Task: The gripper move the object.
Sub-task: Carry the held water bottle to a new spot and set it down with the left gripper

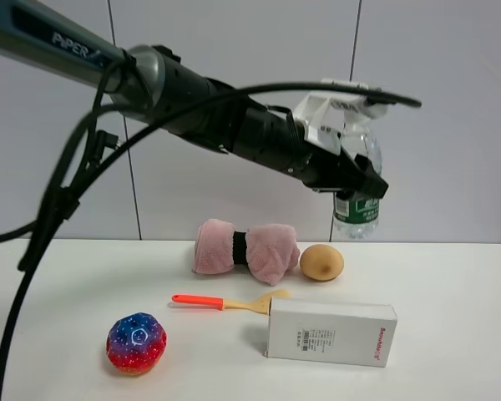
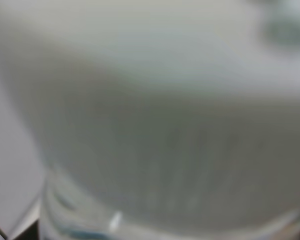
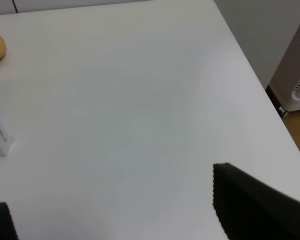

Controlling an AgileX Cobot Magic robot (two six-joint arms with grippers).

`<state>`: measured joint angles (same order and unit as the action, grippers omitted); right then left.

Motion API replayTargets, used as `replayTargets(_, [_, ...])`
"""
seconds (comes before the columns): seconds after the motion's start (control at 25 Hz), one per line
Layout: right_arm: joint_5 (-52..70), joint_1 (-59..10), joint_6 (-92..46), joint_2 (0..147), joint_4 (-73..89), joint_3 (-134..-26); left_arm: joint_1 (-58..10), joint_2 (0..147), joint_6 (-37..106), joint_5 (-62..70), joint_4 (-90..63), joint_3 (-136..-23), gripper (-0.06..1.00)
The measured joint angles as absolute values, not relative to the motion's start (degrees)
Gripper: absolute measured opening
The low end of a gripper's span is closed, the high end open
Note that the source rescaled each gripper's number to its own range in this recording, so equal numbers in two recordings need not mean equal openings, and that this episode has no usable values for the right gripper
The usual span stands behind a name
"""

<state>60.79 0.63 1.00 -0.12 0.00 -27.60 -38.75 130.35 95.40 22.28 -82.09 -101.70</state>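
Observation:
The clear water bottle [image 1: 356, 205] with a green label is held upright in the air at the back right, its base level with the table's [image 1: 451, 284] far edge. My left gripper [image 1: 355, 177], black jaws under a white mount, reaches across from the left and is closed around the bottle's upper part, hiding the cap. In the left wrist view the bottle [image 2: 155, 135] fills the picture as a blur. The base does not touch the table. My right gripper [image 3: 110, 192] is open and empty above bare table, and does not show in the exterior view.
A pink rolled towel [image 1: 246, 248] and a potato [image 1: 321, 261] lie below the bottle. A white rectangular box [image 1: 331, 332], a red-handled wooden spatula [image 1: 230, 302] and a red-blue ball [image 1: 136, 342] lie nearer the front. The table's right edge [image 3: 260, 85] runs beside my right gripper.

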Motion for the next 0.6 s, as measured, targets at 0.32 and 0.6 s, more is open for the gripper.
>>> replayTargets(0.32, [60.79, 0.63, 1.0, -0.12, 0.0, -27.6, -38.8, 137.26, 95.4, 23.15, -79.39, -101.7, 0.0])
replayTargets(0.6, [60.79, 0.63, 1.0, -0.12, 0.0, -27.6, -38.8, 140.03, 95.78, 21.72, -77.65, -101.71, 0.0])
